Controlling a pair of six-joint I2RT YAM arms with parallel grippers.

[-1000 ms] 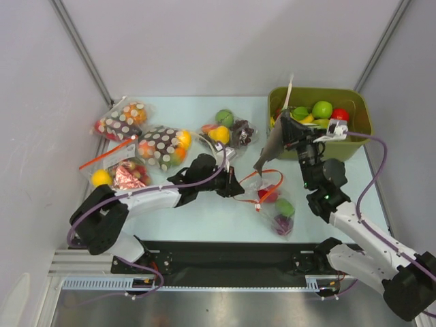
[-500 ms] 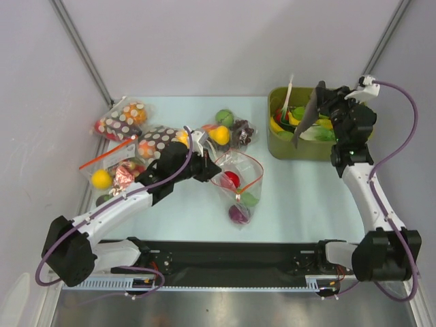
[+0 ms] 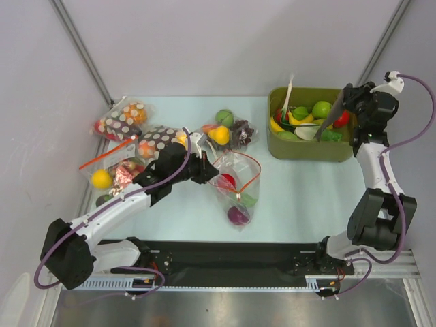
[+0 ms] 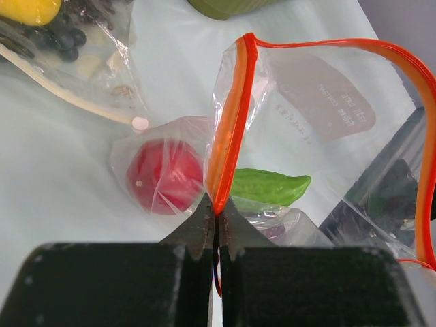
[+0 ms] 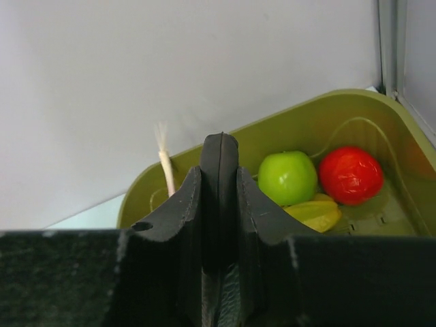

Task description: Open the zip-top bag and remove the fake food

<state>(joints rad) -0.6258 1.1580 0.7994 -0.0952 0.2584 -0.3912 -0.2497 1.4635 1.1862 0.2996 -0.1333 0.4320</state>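
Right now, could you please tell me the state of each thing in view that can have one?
zip-top bag: mouth open.
left hand: shut on the bag's red-orange strip.
right hand: shut on the grey fish-like piece.
grey fish-like piece: out of the bag, held up at the green bin.
red ball, green piece, purple piece: inside the bag.

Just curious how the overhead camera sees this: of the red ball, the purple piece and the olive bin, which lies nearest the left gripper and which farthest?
From the left gripper, top view:
1. Red ball, inside the zip-top bag, just to its right.
2. Purple piece, lower in the bag, toward the near edge.
3. Olive bin, far right, at the back.
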